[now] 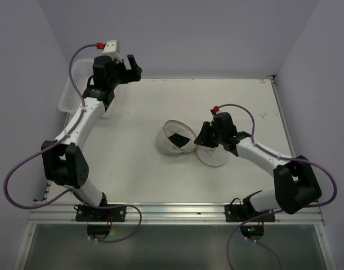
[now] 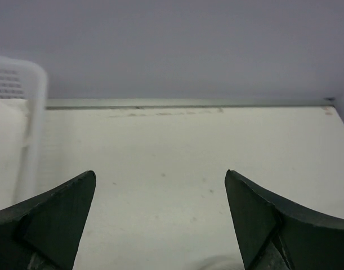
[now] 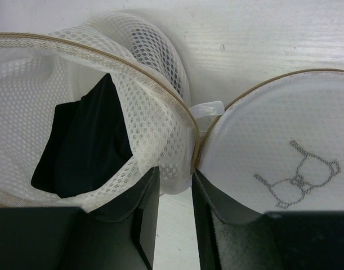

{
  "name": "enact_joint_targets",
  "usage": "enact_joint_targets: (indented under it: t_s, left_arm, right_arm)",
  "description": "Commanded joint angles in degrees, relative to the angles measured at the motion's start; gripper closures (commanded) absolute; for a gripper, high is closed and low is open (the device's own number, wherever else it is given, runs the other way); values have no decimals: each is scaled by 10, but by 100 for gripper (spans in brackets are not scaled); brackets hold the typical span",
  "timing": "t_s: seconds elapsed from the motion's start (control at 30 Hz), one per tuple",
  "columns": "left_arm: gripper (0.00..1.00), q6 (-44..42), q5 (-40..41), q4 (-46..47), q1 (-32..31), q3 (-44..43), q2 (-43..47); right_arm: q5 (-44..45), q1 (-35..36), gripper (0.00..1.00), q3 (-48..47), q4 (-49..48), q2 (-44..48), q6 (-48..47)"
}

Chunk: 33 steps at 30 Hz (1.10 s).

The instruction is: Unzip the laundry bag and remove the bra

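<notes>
Laundry bag point(image 3: 155, 112) unzipped, lid point(image 3: 262, 129) folded aside; removal is in hand. Left gripper point(image 2: 160, 191) spread wide, empty; right gripper point(image 3: 175, 180) narrowly parted, nothing clamped. Black bra point(image 3: 81, 140) to be grasped inside.

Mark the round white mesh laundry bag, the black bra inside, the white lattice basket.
Laundry bag point(image 3: 160, 112): right wrist, mesh wall.
Black bra point(image 3: 81, 140): right wrist, fabric middle.
White basket point(image 1: 66, 100): top external, left side.

We see the lattice basket point(image 2: 34, 129) blurred, cut by the left edge. The laundry bag point(image 3: 155, 129) hides part of the bra point(image 3: 81, 146).
</notes>
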<state>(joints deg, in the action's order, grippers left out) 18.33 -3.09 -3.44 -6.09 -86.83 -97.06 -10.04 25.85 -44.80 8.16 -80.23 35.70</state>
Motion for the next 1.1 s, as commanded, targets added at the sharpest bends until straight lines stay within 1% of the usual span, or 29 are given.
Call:
enact_joint_targets:
  t_s: [0.0, 0.03, 0.1, 0.13, 0.2, 0.23, 0.27, 0.33, 0.37, 0.43, 0.53, 0.63, 0.67, 0.73, 0.77, 0.87, 1.0, 1.03, 1.07]
  left_arm:
    - [0, 29, -10, -77, -83, 50, 69]
    - [0, 36, -3, -90, -120, 57, 80]
    - [0, 57, 8, -111, -158, 86, 113]
    - [0, 60, 11, -112, -200, 94, 122]
    - [0, 65, 35, -126, -245, 105, 137]
    - [1, 65, 50, -133, -284, 105, 138]
    - [1, 66, 65, -146, -301, 103, 137]
    - [3, 72, 77, -152, -342, 100, 129]
    - [5, 72, 80, -155, -354, 99, 126]
    - [7, 72, 83, -164, -387, 94, 108]
    - [13, 62, 92, -181, -423, 75, 77]
    - [19, 56, 107, -204, -433, 53, 39]
    - [23, 55, 117, -212, -434, 52, 31]
    - [28, 51, 128, -219, -434, 56, 10]
    - [33, 50, 139, -220, -434, 58, 3]
    - [38, 48, 158, -234, -434, 66, -26]
    - [39, 51, 151, -262, -434, 71, -52]
    - [38, 51, 145, -258, -434, 76, -50]
    - [35, 50, 137, -254, -434, 83, -45]
  right_arm:
    - [18, -4, 67, 12, -13, 27, 16]
    - [17, -4, 64, 16, -17, 31, 21]
    - [12, -4, 62, 29, -27, 36, 27]
    - [8, -4, 60, 34, -32, 40, 35]
    - [-7, -5, 57, 47, -49, 43, 43]
    - [-11, -5, 56, 52, -56, 44, 50]
    - [-17, -4, 53, 59, -62, 40, 53]
    - [-28, -4, 52, 66, -77, 38, 63]
    - [-31, -4, 49, 73, -96, 34, 65]
    - [-41, -5, 48, 81, -112, 31, 69]
    - [-50, -5, 47, 88, -129, 22, 68]
    - [-37, -7, 47, 92, -133, 20, 68]
    - [-34, -6, 47, 95, -134, 20, 68]
    - [-31, -7, 48, 97, -136, 18, 68]
    - [-31, -7, 48, 98, -139, 16, 68]
    - [-30, -7, 47, 98, -141, 10, 68]
    - [-26, -8, 47, 99, -140, 8, 63]
    - [-26, -7, 47, 100, -140, 9, 61]
    - [-26, -7, 47, 101, -141, 9, 60]
